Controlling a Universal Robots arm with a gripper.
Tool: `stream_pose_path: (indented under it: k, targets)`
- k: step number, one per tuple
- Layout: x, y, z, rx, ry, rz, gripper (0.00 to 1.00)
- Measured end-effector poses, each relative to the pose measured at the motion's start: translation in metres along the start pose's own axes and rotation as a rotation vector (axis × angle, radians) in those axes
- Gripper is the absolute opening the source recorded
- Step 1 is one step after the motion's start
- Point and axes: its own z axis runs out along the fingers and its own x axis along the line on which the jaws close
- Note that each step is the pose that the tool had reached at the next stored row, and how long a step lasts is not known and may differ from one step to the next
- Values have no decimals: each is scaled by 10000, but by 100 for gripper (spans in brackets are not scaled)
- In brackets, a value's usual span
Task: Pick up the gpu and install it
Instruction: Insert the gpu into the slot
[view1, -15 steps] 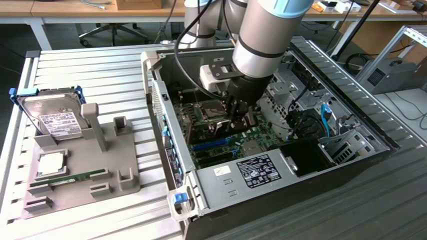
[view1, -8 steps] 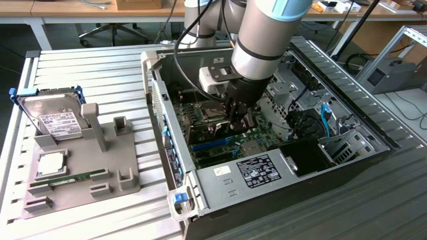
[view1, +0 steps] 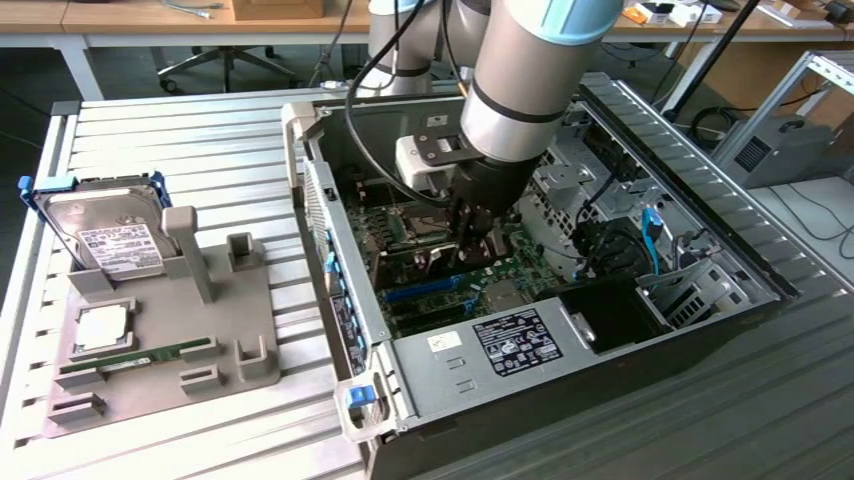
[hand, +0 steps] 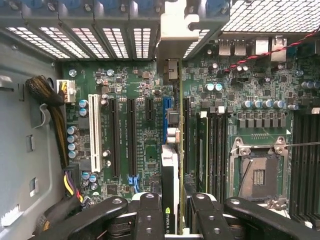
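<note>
gpu (hand: 170, 165) edge-on inside the open case (view1: 441, 385), over the motherboard (hand: 135, 125), between the black expansion slots and the memory slots (hand: 212, 145), bracket end at the vented rear wall. Gripper (hand: 175, 202) fingers (hand: 149, 215) clamped on its two faces. CPU socket (hand: 257, 172) just beyond the memory slots; cable bundle (hand: 50, 110) along the case wall. Connector edge hidden, seating unclear. Hard drive (view1: 114, 235) stands on the bench (view1: 174, 130), outside the case.
</note>
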Motion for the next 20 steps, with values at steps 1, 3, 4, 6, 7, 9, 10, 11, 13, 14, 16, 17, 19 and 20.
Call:
stream_pose_path:
  k: [1,3,4,6,7,9,10,11,13,14,16,17,19,20]
  targets:
    - [3,3,0,0,0,0,27]
    - [6,18,0,1,-1,1,27]
    - [6,27,0,1,-1,2,27]
    - [16,35,0,0,0,-1,27]
    - [19,36,1,0,0,0,27]
    - [23,38,2,0,-1,1,27]
    - [24,40,3,1,-2,0,27]
    - [26,42,3,0,-1,0,27]
    - [27,46,5,-2,10,2,27]
    - [27,47,8,-2,15,2,27]
    - [28,47,11,-9,36,1,27]
    - [28,47,11,-8,43,1,27]
    - [28,47,12,-8,94,1,27]
    - [28,47,12,-8,94,1,27]
